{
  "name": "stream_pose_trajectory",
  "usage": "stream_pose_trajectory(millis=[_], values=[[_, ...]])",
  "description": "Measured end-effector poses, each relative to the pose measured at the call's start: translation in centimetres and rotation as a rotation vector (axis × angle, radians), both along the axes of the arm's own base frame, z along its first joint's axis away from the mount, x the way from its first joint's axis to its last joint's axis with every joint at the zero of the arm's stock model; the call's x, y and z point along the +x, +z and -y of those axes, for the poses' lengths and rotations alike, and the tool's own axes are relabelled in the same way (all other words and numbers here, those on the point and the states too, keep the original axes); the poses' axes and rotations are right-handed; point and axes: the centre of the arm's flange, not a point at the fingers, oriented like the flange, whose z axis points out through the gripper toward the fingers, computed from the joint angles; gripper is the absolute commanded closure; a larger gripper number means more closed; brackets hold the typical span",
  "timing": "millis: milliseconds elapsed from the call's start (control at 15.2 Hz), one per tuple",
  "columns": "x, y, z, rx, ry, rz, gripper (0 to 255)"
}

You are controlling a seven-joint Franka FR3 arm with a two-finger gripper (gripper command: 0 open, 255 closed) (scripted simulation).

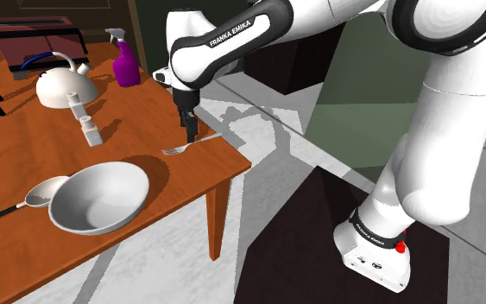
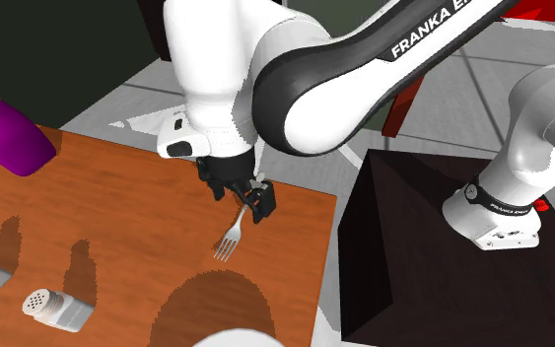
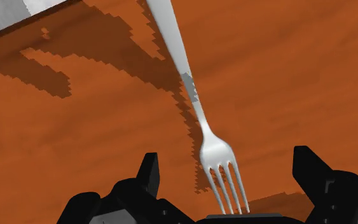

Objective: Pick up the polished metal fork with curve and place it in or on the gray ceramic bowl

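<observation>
Two jaws stand spread, one on each side of the fork (image 3: 194,102), touching neither edge. The fork lies flat on the desk (image 1: 25,147) near its corner, well apart from the bowl (image 1: 103,194). You should lower until the tips nearly meet the desk, centre on the neck just above the tines, then close. The fork is slim, bright grey metal with four tines and a gently curved neck.

You are looking along the gripper (image 3: 227,158) at a silver fork (image 3: 194,97) lying on the orange-brown table (image 3: 298,76). Its tines are sitting between the black fingers (image 3: 149,170), which are standing wide apart and touching neither side.
</observation>
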Motion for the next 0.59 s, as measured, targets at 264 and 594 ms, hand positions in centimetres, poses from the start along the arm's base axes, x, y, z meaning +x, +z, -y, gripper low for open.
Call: stream_pose_trajectory(millis=[264, 594], values=[[0.8, -2.1, -1.3, 0.000, 0.046, -0.003, 0], [0.9, -4.7, -1.6, 0.000, 0.049, -0.003, 0]])
